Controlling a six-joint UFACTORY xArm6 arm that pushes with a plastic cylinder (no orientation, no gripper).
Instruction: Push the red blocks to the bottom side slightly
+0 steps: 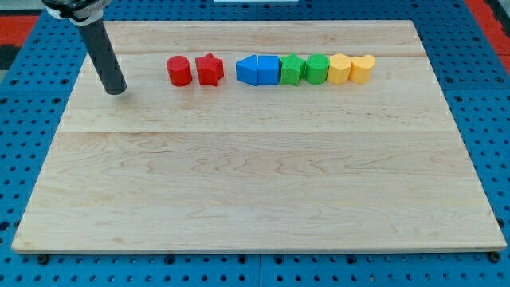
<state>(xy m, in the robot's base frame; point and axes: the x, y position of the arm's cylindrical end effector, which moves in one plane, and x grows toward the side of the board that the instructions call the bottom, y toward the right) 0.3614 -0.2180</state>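
A red cylinder block (179, 71) and a red star block (209, 69) sit side by side, slightly apart, near the view's top on the wooden board (255, 183). My tip (116, 89) is to the view's left of the red cylinder and a little lower, with a clear gap between them; it touches no block. The dark rod leans up toward the view's top left corner.
To the view's right of the red star runs a row of blocks: two blue blocks (258, 70) touching, a green star-like block (292, 69), a green block (317, 68), a yellow block (340, 68) and a yellow heart-like block (362, 68).
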